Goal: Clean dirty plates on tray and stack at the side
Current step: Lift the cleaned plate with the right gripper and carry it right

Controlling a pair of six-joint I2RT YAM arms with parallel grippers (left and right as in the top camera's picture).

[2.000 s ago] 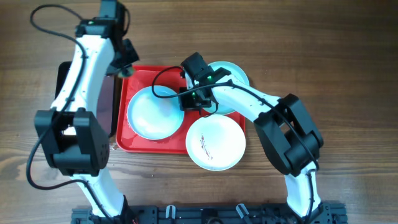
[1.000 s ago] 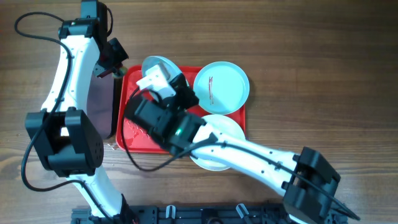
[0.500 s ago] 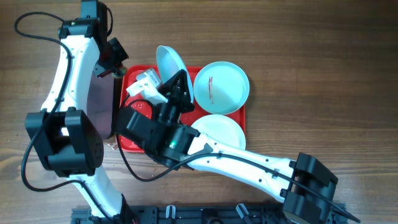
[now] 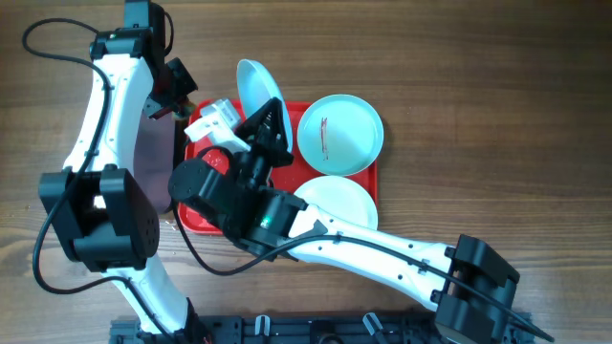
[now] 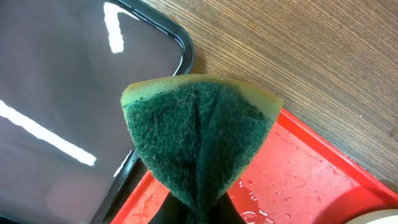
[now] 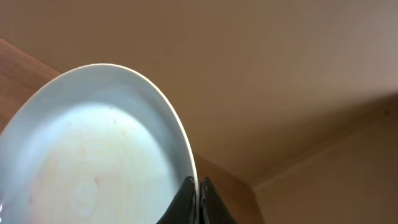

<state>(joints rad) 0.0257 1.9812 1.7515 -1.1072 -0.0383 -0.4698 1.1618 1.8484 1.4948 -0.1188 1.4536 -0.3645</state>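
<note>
Light-blue plate (image 6: pixel 93 155) — lifted on edge above far rim of red tray (image 4: pixel 201 122) | right gripper (image 6: pixel 198 198) pinches its rim | turquoise smeared plate (image 4: pixel 339 134), white plate (image 4: pixel 337 201) at tray's right end | left gripper (image 4: pixel 174 96) clamps green sponge (image 5: pixel 199 137) — at tray's far-left corner, beside black tray (image 5: pixel 62 93)

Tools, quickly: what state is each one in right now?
Left tool: shut on the green sponge.
Right tool: shut on the plate, at its rim.
</note>
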